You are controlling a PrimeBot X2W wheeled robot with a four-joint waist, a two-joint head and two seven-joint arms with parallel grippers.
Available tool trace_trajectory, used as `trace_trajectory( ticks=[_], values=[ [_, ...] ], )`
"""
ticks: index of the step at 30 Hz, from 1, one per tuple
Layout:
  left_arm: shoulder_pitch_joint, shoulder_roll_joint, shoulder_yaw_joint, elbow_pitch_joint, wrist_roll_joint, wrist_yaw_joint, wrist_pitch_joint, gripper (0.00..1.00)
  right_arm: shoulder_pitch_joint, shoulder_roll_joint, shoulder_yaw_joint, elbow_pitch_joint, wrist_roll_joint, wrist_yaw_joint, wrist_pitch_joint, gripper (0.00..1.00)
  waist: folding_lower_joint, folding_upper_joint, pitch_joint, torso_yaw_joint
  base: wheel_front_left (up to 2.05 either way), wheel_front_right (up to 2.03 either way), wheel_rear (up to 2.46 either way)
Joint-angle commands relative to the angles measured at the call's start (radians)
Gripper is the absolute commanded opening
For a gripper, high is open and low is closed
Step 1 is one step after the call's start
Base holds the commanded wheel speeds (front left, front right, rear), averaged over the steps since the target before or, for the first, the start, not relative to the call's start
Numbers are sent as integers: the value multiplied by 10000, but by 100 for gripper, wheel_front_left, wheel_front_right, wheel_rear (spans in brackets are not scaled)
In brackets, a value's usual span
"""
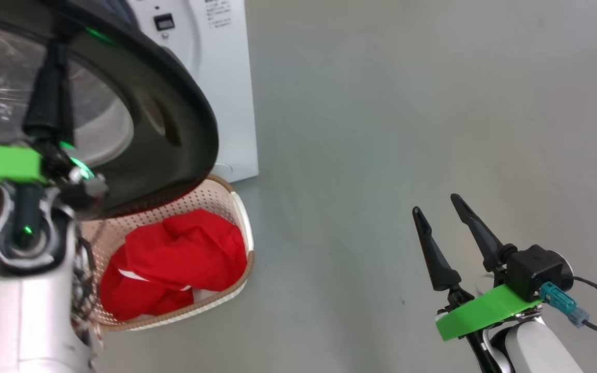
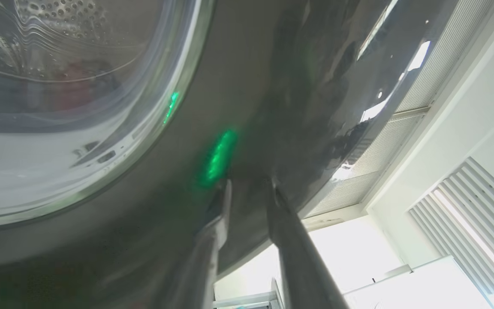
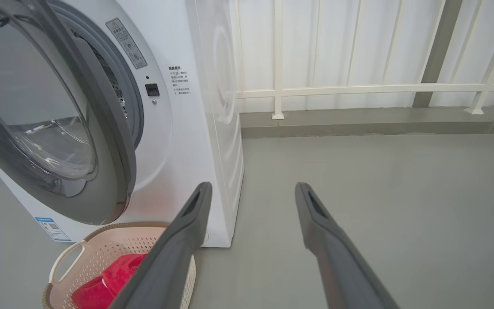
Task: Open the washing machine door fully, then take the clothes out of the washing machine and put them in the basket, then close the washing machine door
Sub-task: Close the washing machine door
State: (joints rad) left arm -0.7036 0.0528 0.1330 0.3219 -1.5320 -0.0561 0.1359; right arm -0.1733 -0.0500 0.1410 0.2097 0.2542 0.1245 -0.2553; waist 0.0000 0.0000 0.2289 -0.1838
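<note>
Grey floor (image 1: 407, 103), cream basket (image 1: 245, 223) holding red clothes (image 1: 184, 254), beside washing machine (image 1: 231, 93)

The clothes (image 1: 174, 259) are bright red with a white trim line; the basket (image 1: 221, 199) is cream, dotted with small holes, under a brown woven-look rim; the washing machine (image 3: 178, 150) is white; the washing machine door (image 1: 189, 119) is glossy black round clear glass; the floor (image 1: 433, 103) is plain grey.

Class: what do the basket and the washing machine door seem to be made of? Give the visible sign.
The basket: probably matte cream plastic, given its moulded perforated wall. The washing machine door: glossy black rim, likely plastic, showing reflections; clear bulging window, glass or plastic.
</note>
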Motion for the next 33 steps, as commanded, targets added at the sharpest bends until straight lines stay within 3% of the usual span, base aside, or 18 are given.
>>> trace_trajectory(
  ticks=[1,9,18,24,29,33],
  values=[
    [293,295,136,-239,-46,-160,109,100,-138,-3,164,-198,88,62,-65,100,0,0,-253,213,0,0,0],
    [2036,662,-347,-542,1615,-606,-771,100,35,-3,112,-121,53,62,-65,100,0,0,-988,596,0,0,0],
    [4019,1637,-1762,-1114,4791,-741,-3231,100,382,-3,40,-173,5,62,-65,100,0,0,-1763,868,0,0,0],
    [5168,2297,-2115,-1411,6958,-722,-3914,100,644,-3,-48,-415,54,62,-65,100,0,0,-2105,927,0,0,0],
    [5897,2011,-1210,-2004,8907,-447,-3970,100,780,-3,-189,-586,33,62,-65,100,0,0,-2284,931,0,0,0],
    [6529,1474,-522,-2519,10282,-513,-3973,100,929,-3,-366,-690,-15,62,-65,100,0,0,-2412,951,0,0,0]
  ],
)
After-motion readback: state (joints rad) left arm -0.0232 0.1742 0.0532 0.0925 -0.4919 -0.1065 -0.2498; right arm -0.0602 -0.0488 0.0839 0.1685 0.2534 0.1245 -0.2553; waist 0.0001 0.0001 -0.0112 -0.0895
